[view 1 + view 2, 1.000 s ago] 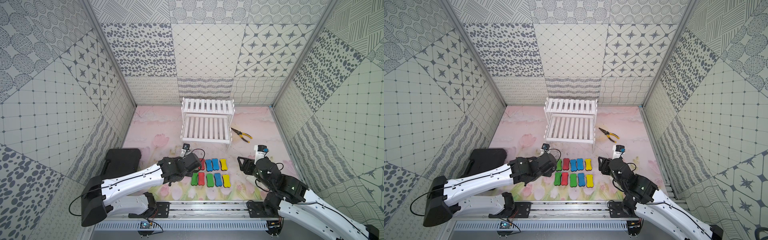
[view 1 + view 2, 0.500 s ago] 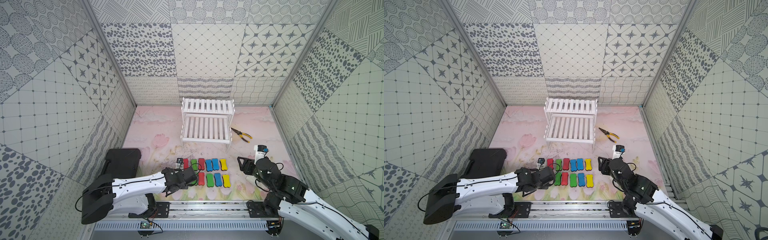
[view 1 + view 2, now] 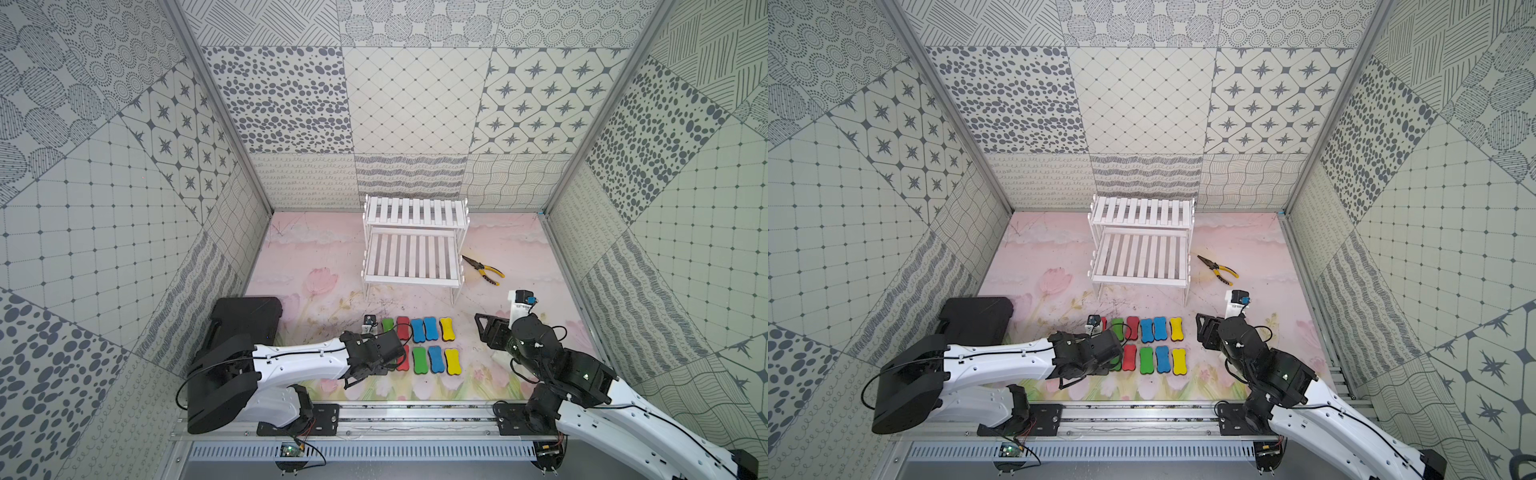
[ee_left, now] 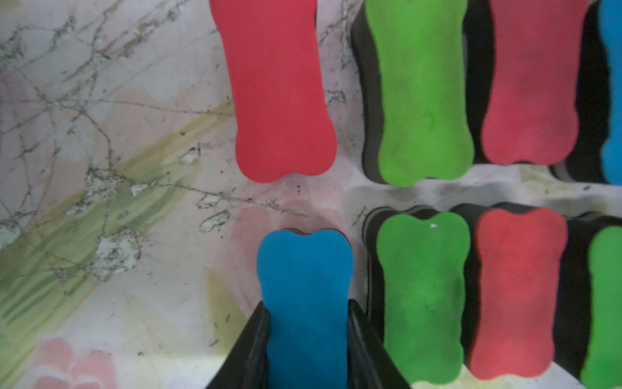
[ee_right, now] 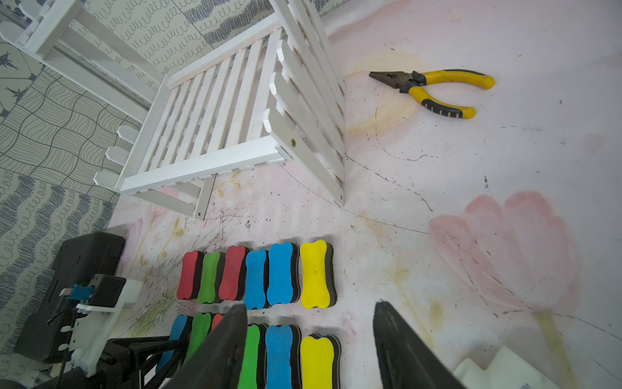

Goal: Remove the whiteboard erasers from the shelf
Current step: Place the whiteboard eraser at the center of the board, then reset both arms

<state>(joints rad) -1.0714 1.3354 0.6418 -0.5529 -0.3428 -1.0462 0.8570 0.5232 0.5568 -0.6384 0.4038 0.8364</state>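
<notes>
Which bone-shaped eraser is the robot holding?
The blue-topped whiteboard eraser, clamped in the left gripper; the other erasers lie free on the pink mat.

The left arm (image 3: 299, 361) is covering part of the near eraser row (image 3: 419, 359); the blue eraser (image 4: 304, 289) is running off the wrist view.
</notes>
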